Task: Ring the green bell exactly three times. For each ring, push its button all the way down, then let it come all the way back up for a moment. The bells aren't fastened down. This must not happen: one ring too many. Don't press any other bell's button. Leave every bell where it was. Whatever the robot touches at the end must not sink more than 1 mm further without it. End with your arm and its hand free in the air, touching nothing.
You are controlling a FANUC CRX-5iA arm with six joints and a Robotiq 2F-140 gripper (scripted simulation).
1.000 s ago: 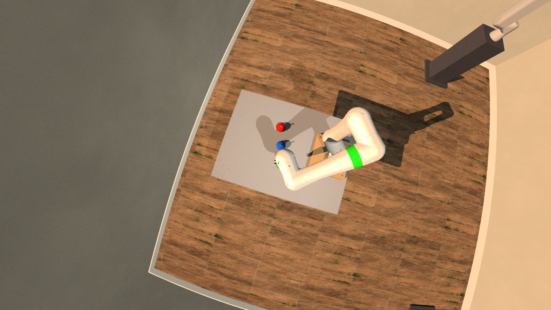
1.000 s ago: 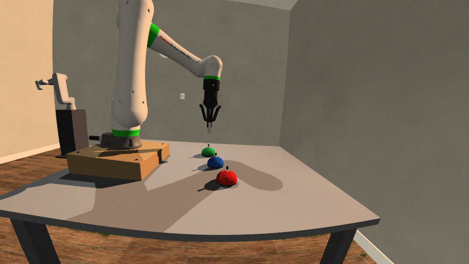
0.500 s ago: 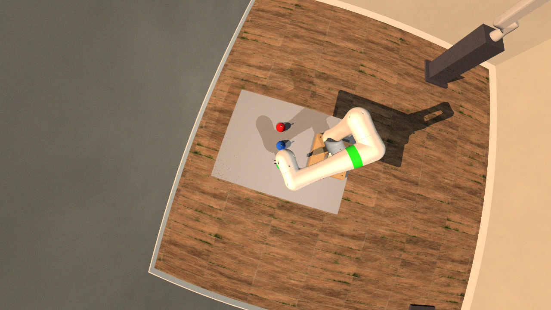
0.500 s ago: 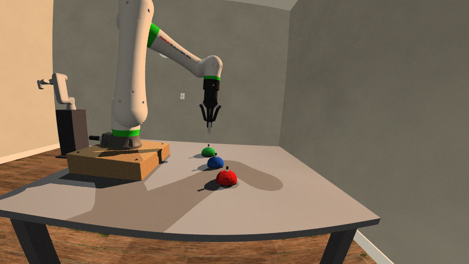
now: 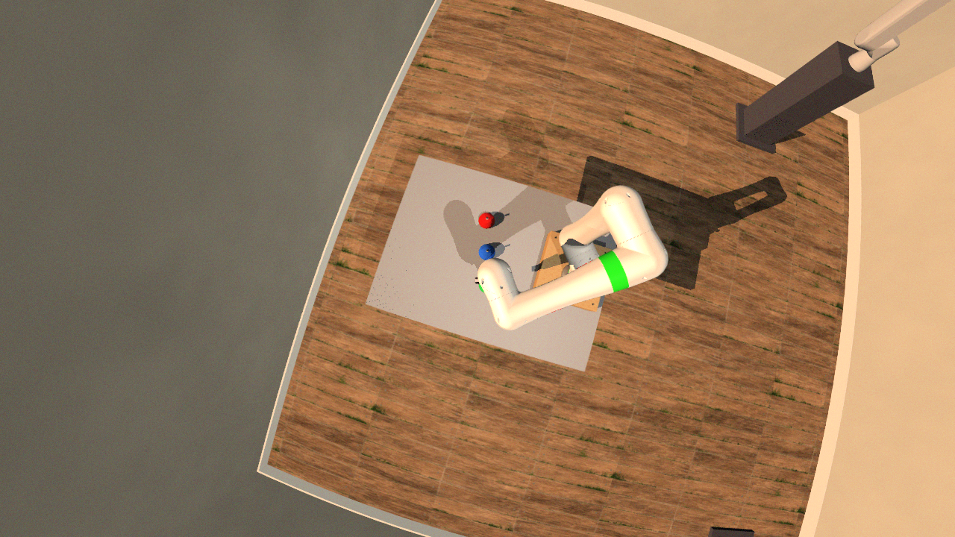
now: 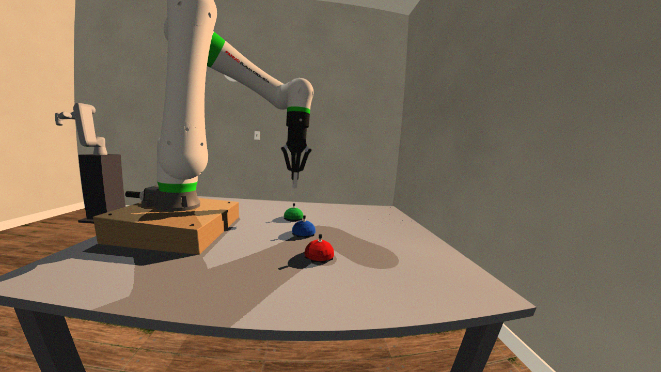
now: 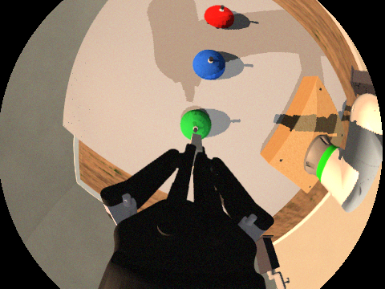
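Presently catalogued: one green bell (image 6: 293, 213), a small dome with a thin button stem on its crown, set on the grey bench (image 6: 415, 277) at the middle of the exterior view. It is the rearmost of a short row of three; a blue bell (image 6: 303, 228) is placed just in front of it and a red bell (image 6: 319, 249) nearest the lower edge of the frame. The three are near one another but not touching.

The tool (image 6: 295, 181) is clenched on nothing, its fingers drawn together into a single narrow point. It is held above the green bell with open air between tip and button. In the wrist view the joined tip is seen at the centre of the frame, lined up with the green dome (image 7: 195, 122).

Handling notes, given as judgement: the bell is not to be gripped at all. Contact is to be made only on the button stem, straight down along its axis. The dome is judged rigid and light, resting loose on a smooth bench, so any sideways push is likely to slide it out of place. The stem is small and slim; an off-centre press could glance onto the dome. The button is presumed sprung, so a full release is to be allowed between presses. The blue bell's closeness leaves little room for lateral error.
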